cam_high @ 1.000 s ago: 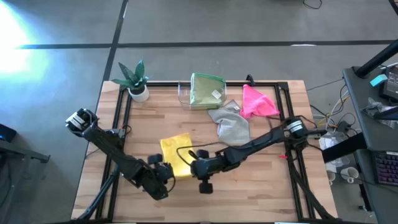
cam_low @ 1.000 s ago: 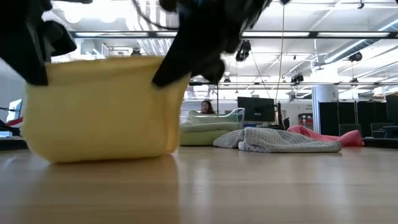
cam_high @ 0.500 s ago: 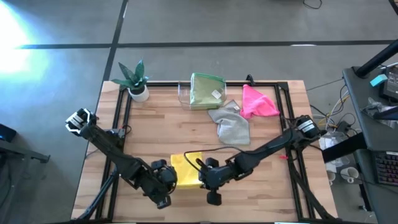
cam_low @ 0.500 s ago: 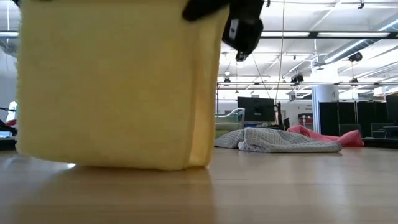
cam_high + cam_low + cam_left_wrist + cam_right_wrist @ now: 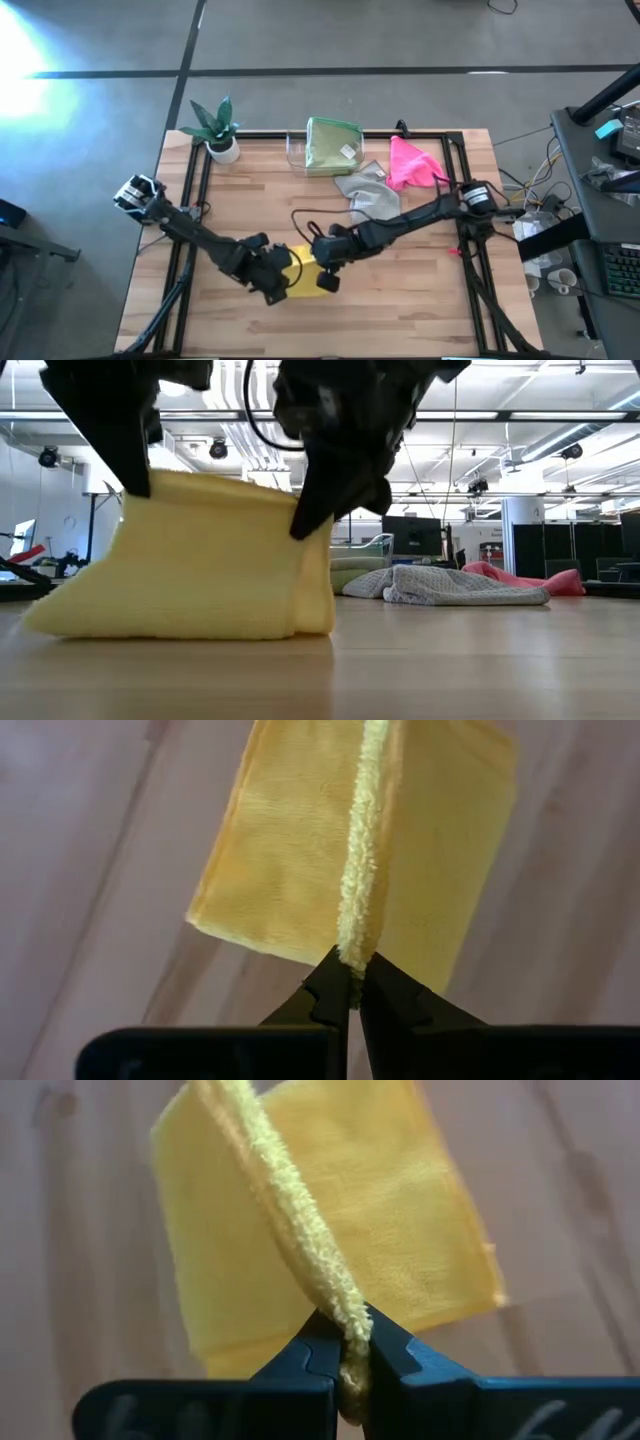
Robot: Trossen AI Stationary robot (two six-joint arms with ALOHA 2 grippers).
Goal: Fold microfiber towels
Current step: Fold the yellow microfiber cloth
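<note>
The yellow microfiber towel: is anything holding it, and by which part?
Both grippers hold the yellow microfiber towel. The left gripper and the right gripper are each shut on its upper edge, one at each end, and its lower part rests on the wooden table.

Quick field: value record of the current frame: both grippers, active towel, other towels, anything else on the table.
left gripper: shut on yellow towel, near front of table
right gripper: shut on yellow towel, beside left gripper
yellow towel: pinched at its upper edge by both grippers, lower part resting on table
grey towel: crumpled, mid-right, untouched
pink towel: crumpled, back right, beside grey towel
green towels: lying in clear tray, back centre
potted plant: back left corner
</note>
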